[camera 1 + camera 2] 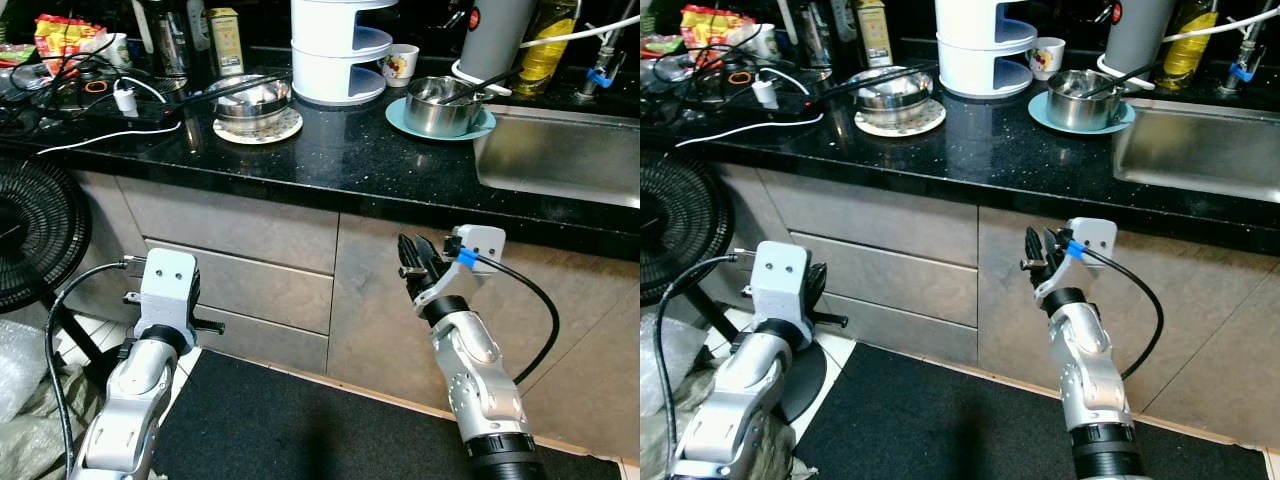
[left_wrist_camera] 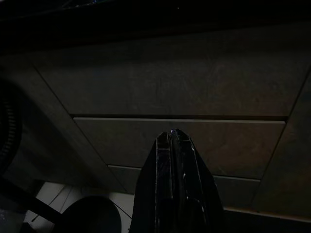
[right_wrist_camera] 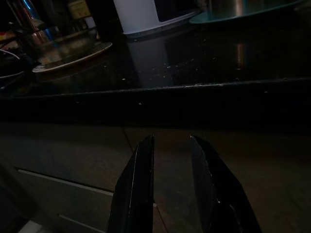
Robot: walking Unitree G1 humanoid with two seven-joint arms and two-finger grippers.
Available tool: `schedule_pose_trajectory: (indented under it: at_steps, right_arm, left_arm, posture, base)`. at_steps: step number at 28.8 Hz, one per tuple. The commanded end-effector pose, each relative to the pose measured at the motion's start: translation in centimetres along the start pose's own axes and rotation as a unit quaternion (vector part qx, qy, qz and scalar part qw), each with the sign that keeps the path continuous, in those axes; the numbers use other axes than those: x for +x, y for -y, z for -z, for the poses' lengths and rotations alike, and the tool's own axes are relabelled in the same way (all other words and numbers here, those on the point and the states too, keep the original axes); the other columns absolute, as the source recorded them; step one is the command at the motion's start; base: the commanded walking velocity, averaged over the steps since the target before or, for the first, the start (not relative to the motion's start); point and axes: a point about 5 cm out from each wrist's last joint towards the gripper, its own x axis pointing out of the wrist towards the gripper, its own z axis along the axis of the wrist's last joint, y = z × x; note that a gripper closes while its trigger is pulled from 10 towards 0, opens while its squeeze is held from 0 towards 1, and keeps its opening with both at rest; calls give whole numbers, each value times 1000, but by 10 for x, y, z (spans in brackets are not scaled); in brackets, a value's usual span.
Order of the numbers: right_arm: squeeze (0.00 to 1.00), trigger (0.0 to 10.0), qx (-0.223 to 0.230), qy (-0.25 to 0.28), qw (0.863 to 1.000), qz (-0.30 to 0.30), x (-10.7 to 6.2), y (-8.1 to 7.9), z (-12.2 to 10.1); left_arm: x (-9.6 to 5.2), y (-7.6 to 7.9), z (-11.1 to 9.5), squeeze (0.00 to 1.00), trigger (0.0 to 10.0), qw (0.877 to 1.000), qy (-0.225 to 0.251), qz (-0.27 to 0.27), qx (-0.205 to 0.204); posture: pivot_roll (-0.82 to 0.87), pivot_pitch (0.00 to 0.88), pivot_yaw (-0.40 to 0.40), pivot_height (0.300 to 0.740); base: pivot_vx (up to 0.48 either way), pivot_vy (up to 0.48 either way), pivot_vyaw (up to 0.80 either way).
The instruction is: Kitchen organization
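- The counter (image 1: 340, 160) is crowded: on the left, a steel bowl (image 1: 250, 100) on a patterned plate (image 1: 262, 130), with a dark utensil across it
- To the right, a steel pot (image 1: 437, 104) sits on a teal plate (image 1: 404, 119), just beside the sink (image 1: 560, 150)
- Between them, farther back, stands a white tiered rack (image 1: 338, 50), with a small printed cup (image 1: 401, 64) just right of it
- Far left holds a tangle of cables (image 1: 90, 95) with a white charger (image 1: 126, 99), plus a red and yellow snack packet (image 1: 62, 36)
- Both arms are low in front of the cabinets (image 1: 250, 260), below the counter edge and well apart from any dish
- The right gripper (image 3: 170, 160) points up at the counter edge, fingers slightly parted, holding nothing
- The left gripper (image 2: 176, 145) faces the drawer fronts, fingers pressed together and empty, as far as the dark wrist view lets me tell
- My reading: the tidying has hardly begun; nothing is picked up and all the dishes are left to sort
- Writing: the yellow box (image 1: 226, 40) at the back and the packet carry print, but it is too small to read; no brand can be made out
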Motion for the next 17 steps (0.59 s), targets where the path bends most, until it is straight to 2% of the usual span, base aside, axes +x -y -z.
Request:
schedule_pose_trajectory:
  at_steps: [1, 17]
  right_arm:
    - [0, 10000, 1, -5, 1000, -5, -1, -3, 1]
    - [0, 10000, 1, 15, 1000, -12, 2, -6, -9]
  left_arm:
    - [-3, -3, 2, 0, 10000, 1000, -9, -1, 7]
    - [-1, -4, -5, 0, 10000, 1000, 1, 6, 16]
  posture:
    - [35, 207, 12, 740]
    - [37, 201, 16, 740]
  base:
    - [296, 0, 0]
    - [289, 0, 0]
